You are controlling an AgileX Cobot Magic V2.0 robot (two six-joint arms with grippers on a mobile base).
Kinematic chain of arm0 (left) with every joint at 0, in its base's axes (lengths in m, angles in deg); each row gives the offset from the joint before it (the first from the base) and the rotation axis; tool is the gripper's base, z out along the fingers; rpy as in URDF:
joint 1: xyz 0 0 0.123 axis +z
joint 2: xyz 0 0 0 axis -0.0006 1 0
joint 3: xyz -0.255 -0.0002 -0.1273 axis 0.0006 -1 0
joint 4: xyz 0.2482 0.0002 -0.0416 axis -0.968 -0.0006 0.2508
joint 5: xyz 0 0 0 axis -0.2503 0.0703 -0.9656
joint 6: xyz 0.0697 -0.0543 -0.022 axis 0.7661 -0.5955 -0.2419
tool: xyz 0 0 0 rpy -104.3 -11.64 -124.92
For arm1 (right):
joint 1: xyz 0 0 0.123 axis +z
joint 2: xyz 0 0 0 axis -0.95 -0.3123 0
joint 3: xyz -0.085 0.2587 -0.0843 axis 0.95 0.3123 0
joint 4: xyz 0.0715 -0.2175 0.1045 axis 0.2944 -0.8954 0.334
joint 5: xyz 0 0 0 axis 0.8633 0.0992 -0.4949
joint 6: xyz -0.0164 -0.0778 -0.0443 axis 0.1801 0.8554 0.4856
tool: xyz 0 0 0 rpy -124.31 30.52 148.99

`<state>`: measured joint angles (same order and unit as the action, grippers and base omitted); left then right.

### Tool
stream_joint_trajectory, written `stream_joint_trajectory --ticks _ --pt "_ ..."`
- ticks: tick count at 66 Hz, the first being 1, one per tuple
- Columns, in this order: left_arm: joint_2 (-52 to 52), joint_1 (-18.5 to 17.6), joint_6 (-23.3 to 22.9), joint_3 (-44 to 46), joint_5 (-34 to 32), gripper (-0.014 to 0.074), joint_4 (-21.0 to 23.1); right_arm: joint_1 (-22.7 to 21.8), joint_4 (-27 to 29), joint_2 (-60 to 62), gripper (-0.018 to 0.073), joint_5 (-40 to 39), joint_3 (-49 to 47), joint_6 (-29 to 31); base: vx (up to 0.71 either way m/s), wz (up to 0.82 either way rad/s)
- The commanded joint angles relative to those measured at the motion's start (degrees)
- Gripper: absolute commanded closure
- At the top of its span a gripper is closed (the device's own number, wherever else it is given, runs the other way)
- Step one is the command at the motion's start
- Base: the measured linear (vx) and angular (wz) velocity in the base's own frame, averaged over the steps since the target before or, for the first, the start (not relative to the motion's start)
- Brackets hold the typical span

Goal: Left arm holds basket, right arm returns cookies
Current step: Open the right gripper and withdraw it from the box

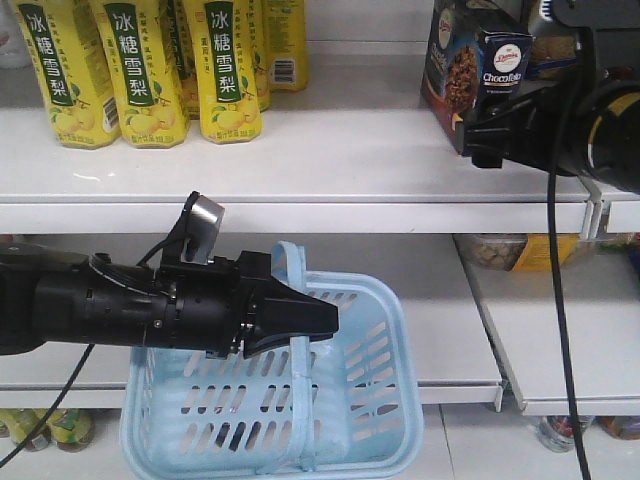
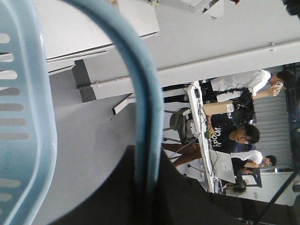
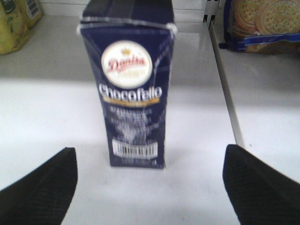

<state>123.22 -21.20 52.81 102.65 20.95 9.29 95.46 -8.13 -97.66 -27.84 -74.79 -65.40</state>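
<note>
— While the left gripper (image 1: 300,322) is clamped on the basket (image 1: 365,400) handle, where's the cookies (image 3: 127,89)?
— Upright on upper shelf (image 1: 330,165), nr its right end; right gripper (image 3: 150,187) spread wide, not touching.
</note>
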Motion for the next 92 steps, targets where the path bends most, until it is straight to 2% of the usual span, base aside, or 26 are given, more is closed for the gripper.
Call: stream_joint_trajectory --ticks 1,18,40,61,69,77,92 --pt "-2.4 0.1 0.3 1.6 1.6 0.0599 6.7 -0.1 -1.5 5.2 -0.0031 -4.4 1.7 0.1 0.00 0.00" --pt "-2.4 0.1 0.3 1.6 1.6 0.0599 6.7 -0.1 -1.4 17.5 -0.0031 -7.7 11.9 0.3 0.00 0.00" --pt "-2.4 0.1 0.3 1.6 1.6 0.0599 6.7 -0.2 -2.2 40.8 -0.0031 -9.6 31.5 0.6 0.00 0.00" --pt "-2.4 0.1 0.3 1.6 1.6 0.0599 6.7 -0.2 -2.1 62.0 -0.0031 -9.6 42.6 1.4 0.00 0.00" --pt "-2.4 0.1 0.3 1.6 1.6 0.0599 6.7 -0.2 -2.1 65.9 -0.0031 -9.6 47.2 3.6 0.00 0.00" --pt "-2.4 0.1 0.3 1.6 1.6 0.0599 6.7 -0.2 -3.8 66.1 -0.0031 -9.9 51.5 3.6 0.00 0.00" --pt "-2.4 0.1 0.3 1.6 1.6 0.0599 6.7 -0.2 -3.5 66.0 -0.0031 -10.1 54.5 3.1 0.00 0.00"
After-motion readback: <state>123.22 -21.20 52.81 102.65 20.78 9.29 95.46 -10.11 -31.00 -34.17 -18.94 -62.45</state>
